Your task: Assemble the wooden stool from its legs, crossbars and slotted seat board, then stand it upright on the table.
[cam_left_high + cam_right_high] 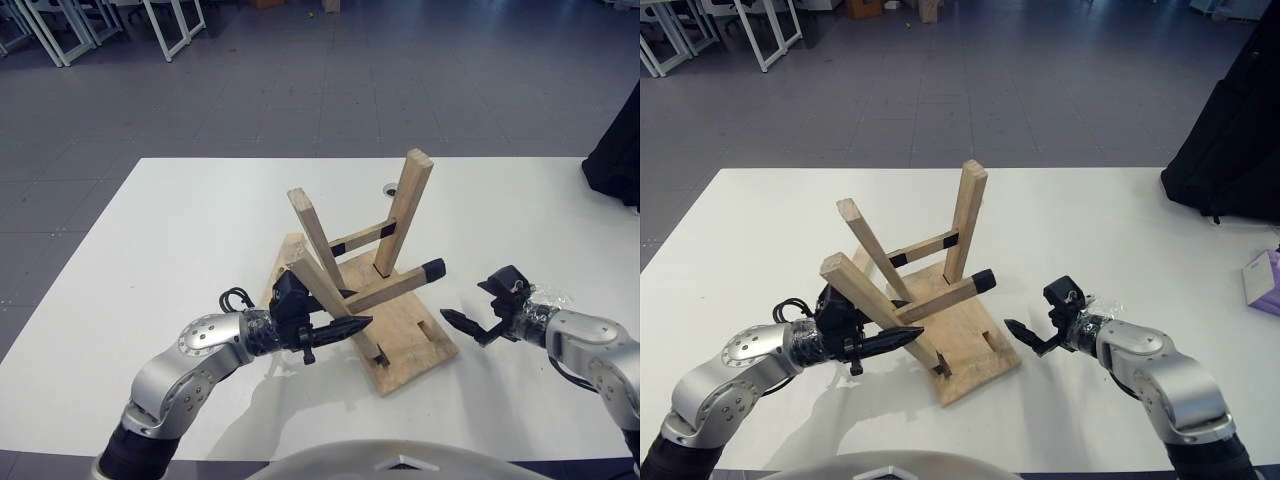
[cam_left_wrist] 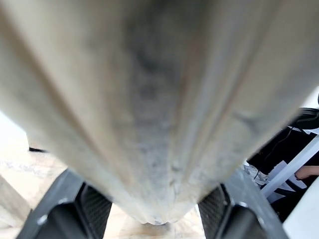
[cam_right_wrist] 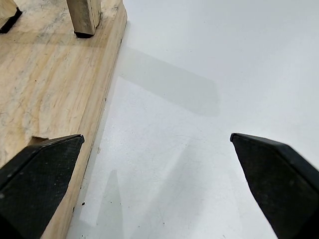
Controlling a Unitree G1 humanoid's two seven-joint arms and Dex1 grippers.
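The stool lies upside down on the white table [image 1: 150, 250], its slotted seat board [image 1: 412, 338] flat and its legs pointing up. The tall right leg [image 1: 405, 210] and the back left leg [image 1: 309, 229] are joined by a black-tipped crossbar [image 1: 362, 238]. A second crossbar [image 1: 396, 285] runs to the slanting front leg [image 1: 320, 278]. My left gripper [image 1: 335, 328] is shut on that front leg, which sits between the fingers [image 2: 87, 211] in the left wrist view. My right gripper [image 1: 1025, 335] hovers open just off the board's right edge [image 3: 94, 119], holding nothing.
A black bag [image 1: 1230, 150] stands on the floor past the table's right side, and a purple box [image 1: 1265, 280] lies at the right edge. A cable hole [image 1: 390, 187] sits behind the stool. White desk frames [image 1: 170, 20] stand far back.
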